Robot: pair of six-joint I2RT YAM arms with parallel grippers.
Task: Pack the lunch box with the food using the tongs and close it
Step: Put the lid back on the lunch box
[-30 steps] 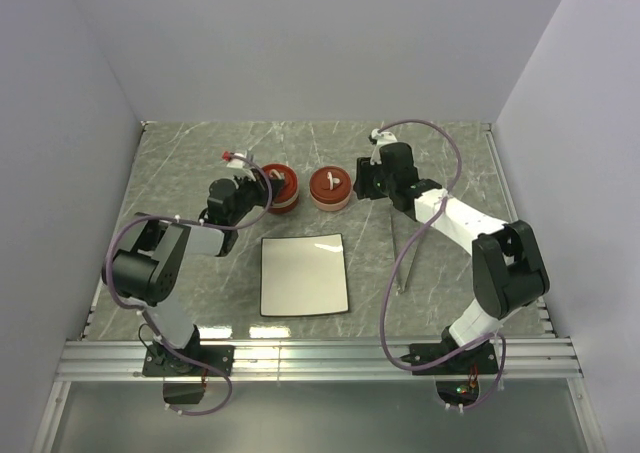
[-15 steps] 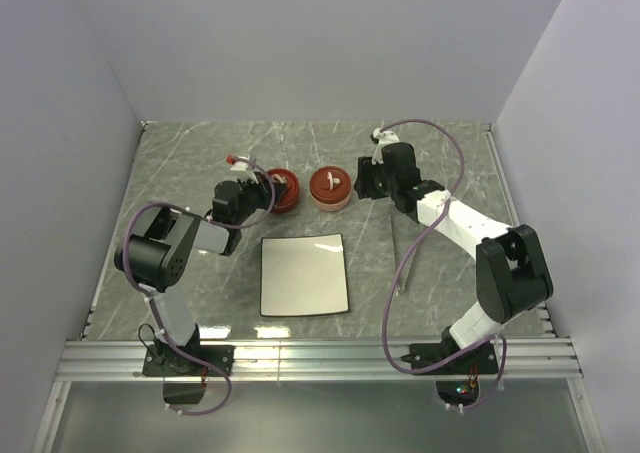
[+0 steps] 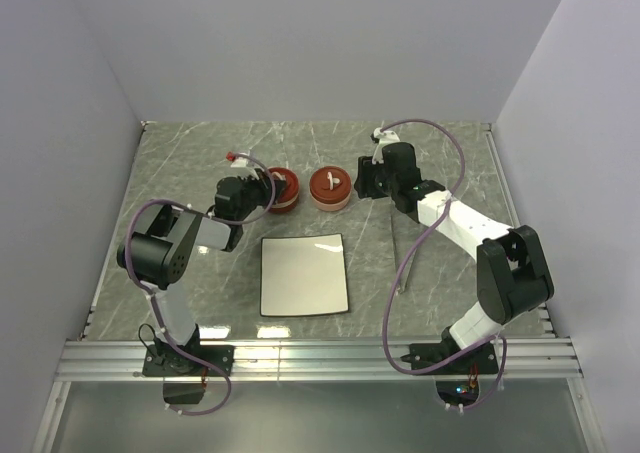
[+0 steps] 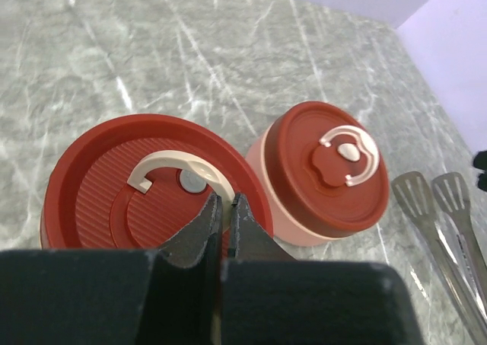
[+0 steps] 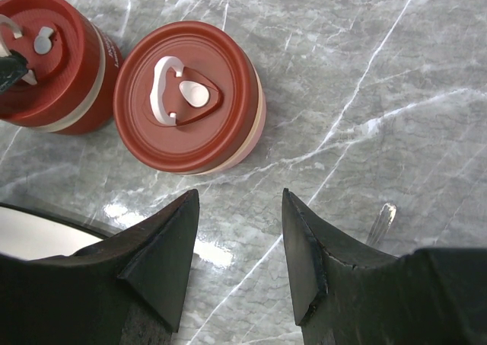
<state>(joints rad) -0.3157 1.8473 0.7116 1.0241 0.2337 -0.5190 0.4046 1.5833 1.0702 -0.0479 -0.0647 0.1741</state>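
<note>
Two round lunch box containers with red lids stand side by side on the marble table. My left gripper point(image 4: 226, 201) is shut, and its tips pinch the white handle point(image 4: 169, 165) of the left container's lid point(image 4: 91, 200). From above, that left gripper point(image 3: 258, 189) sits at the left container point(image 3: 285, 189). My right gripper point(image 5: 239, 198) hangs open over bare table just to the right of the right container point(image 5: 189, 94), holding nothing. The silver tongs point(image 3: 404, 258) lie on the table to the right of the white plate point(image 3: 303, 274). No food is in view.
The tongs' flat tips point(image 4: 434, 196) lie just right of the right container point(image 4: 327, 170). A corner of the plate point(image 5: 34, 234) shows at the left of the right wrist view. Grey walls close the table at the back and sides.
My left arm has drawn its elbow in and its gripper has edged right onto the left lid's handle. The right arm has hardly moved. Containers, plate and tongs stay put.
</note>
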